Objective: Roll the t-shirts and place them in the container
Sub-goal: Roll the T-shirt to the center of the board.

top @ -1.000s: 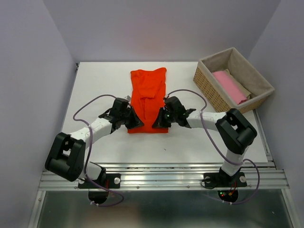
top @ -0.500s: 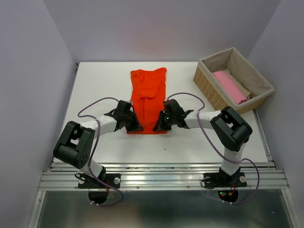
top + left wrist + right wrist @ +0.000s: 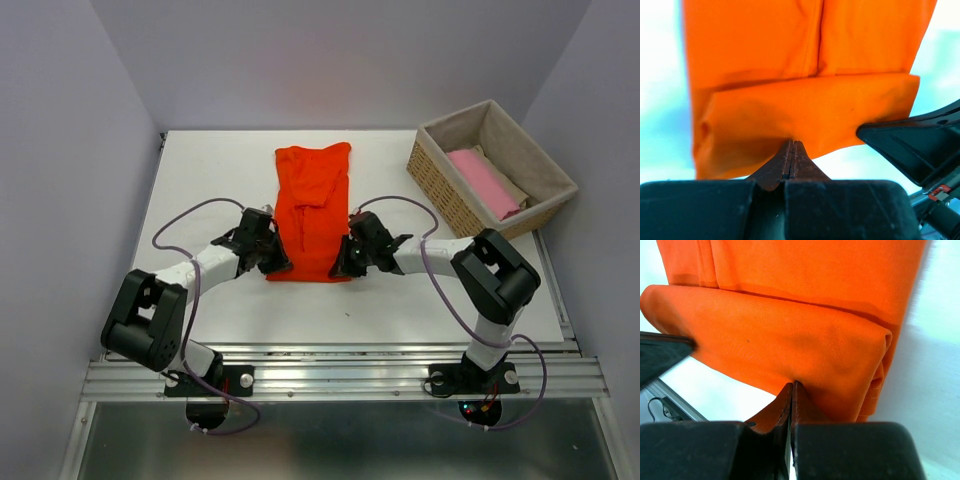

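The left arm and right arm are built of white tube links between blocky black joints. A thin purple cable loops from behind each gripper back toward its base. The bases are black, with pale screws. Red and yellow wires show under the right one. The left gripper and right gripper each have 2 matte black fingers that taper from a broad black body to thin tips.
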